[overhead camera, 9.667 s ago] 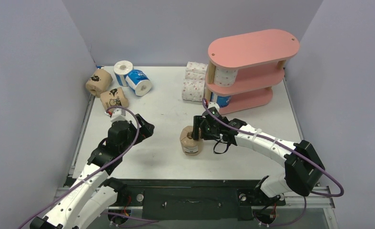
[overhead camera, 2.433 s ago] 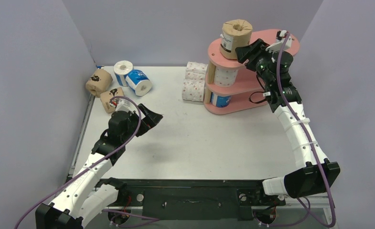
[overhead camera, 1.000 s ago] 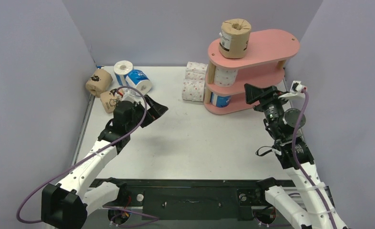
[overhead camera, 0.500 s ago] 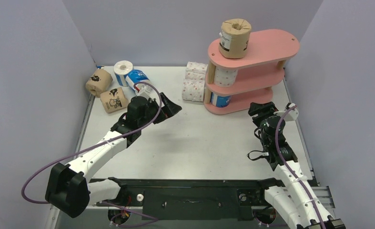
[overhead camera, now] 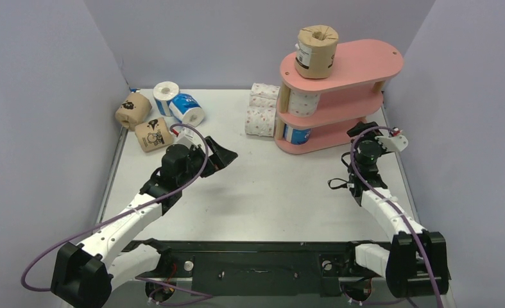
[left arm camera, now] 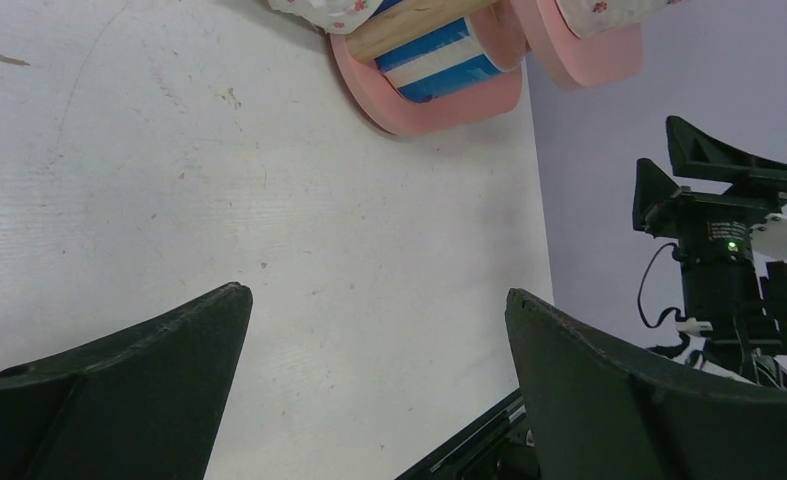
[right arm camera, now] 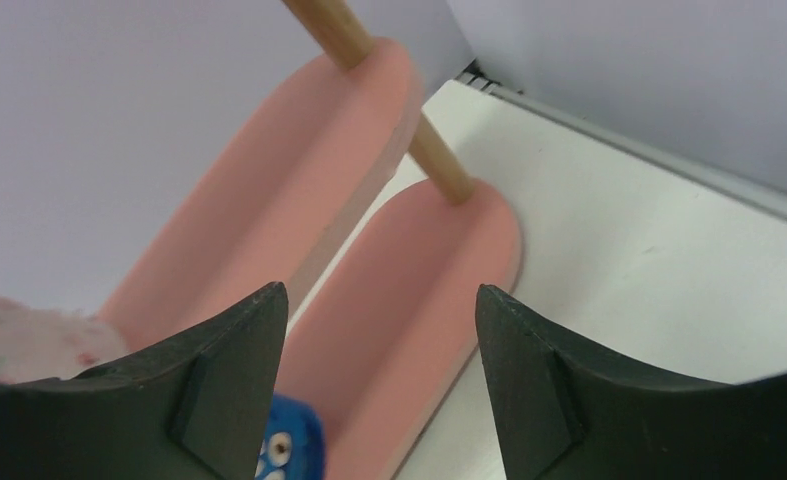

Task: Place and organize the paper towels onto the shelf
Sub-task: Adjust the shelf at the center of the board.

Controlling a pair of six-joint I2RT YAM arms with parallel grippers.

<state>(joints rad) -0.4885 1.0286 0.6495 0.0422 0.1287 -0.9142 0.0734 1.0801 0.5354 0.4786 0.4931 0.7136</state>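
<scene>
The pink shelf (overhead camera: 359, 64) stands at the back right. A brown paper towel roll (overhead camera: 316, 52) stands upright on its top board. A white pink-dotted roll (overhead camera: 304, 102) is on the middle tier and a blue roll (overhead camera: 298, 134) on the bottom tier. Two brown rolls (overhead camera: 133, 110) (overhead camera: 153, 134) and two blue rolls (overhead camera: 187, 109) (overhead camera: 166, 96) lie at the back left. My left gripper (overhead camera: 227, 157) (left arm camera: 374, 293) is open and empty over bare table. My right gripper (overhead camera: 365, 130) (right arm camera: 379, 291) is open and empty, facing the bottom board's (right arm camera: 419, 290) right end.
Stacked white dotted rolls (overhead camera: 260, 119) lie against the shelf's left side. Grey walls close in the table on the left, back and right. A wooden post (right arm camera: 439, 160) joins the boards near my right gripper. A black rail (overhead camera: 256, 263) runs along the near edge.
The right arm has come down from the shelf's top; its gripper now sits lower, by the bottom tier's right end. The left gripper swung right toward the table's middle, then drew back slightly.
</scene>
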